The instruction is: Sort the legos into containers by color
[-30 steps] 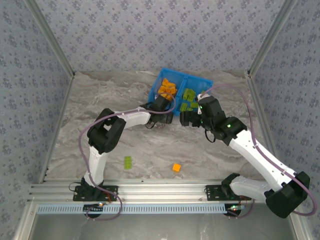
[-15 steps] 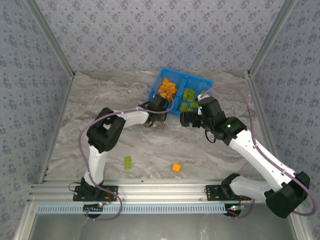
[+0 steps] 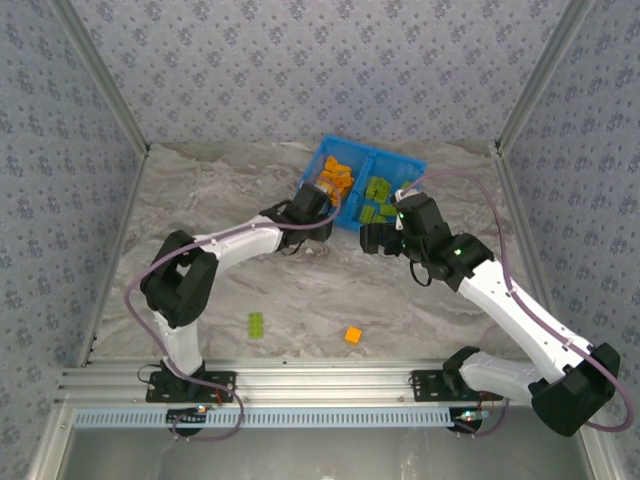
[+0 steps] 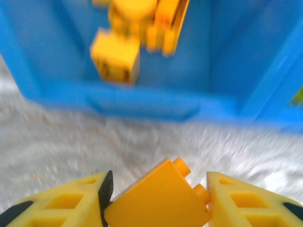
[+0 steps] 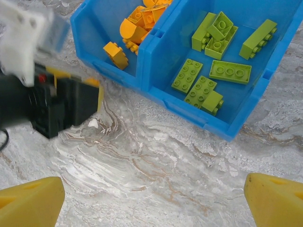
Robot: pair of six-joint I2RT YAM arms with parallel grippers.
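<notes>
The table (image 3: 200, 200) has a grey marbled top, and walls (image 3: 300, 70) with a small flower pattern close it on three sides.

On the left side, the left gripper (image 4: 156, 189) is clamped on one orange brick (image 4: 156, 203), with a finger pressing on each side of it. It holds the brick low over the table, just in front of the blue bin (image 5: 189, 111). In the left wrist view the orange compartment (image 5: 94, 33) is at 12 o'clock from the brick. I judge that this brick is about to be dropped in, but it is not yet over the wall.

Toward 7 o'clock on the table lies a loose green brick (image 3: 257, 324), and near 6 o'clock a loose orange one (image 3: 352, 335), both well apart from the bin.

At 12 o'clock the bin is already well filled. The orange legos (image 5: 137, 23) are piled in the left compartment, and the green legos (image 5: 230, 72) lie partly stacked in the right compartment (image 5: 244, 97). I see no mixed colours.

To the right, the right gripper (image 5: 154, 198) hovers with its fingers wide apart and empty, near the front wall of the bin.

So most of the sorting seems done. What is left is the held brick and the two loose ones.
</notes>
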